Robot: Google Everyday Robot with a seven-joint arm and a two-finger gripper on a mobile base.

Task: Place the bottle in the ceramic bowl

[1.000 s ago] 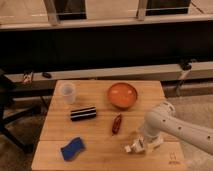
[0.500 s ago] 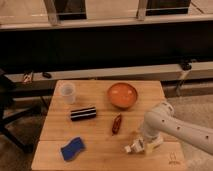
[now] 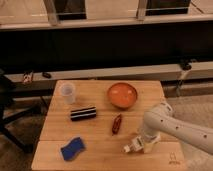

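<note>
The small white bottle (image 3: 130,147) lies on its side near the front right of the wooden table (image 3: 95,131). My gripper (image 3: 145,141) is down at the bottle's right end, at the tip of the white arm that reaches in from the right, and it hides part of the bottle. The orange-brown ceramic bowl (image 3: 122,95) stands empty toward the back right of the table, well behind the bottle and gripper.
A dark red slender object (image 3: 116,123) lies between bowl and bottle. A black striped object (image 3: 83,113) sits mid-table, a translucent white cup (image 3: 67,92) at the back left, and a blue sponge (image 3: 73,148) at the front left. A dark chair stands left of the table.
</note>
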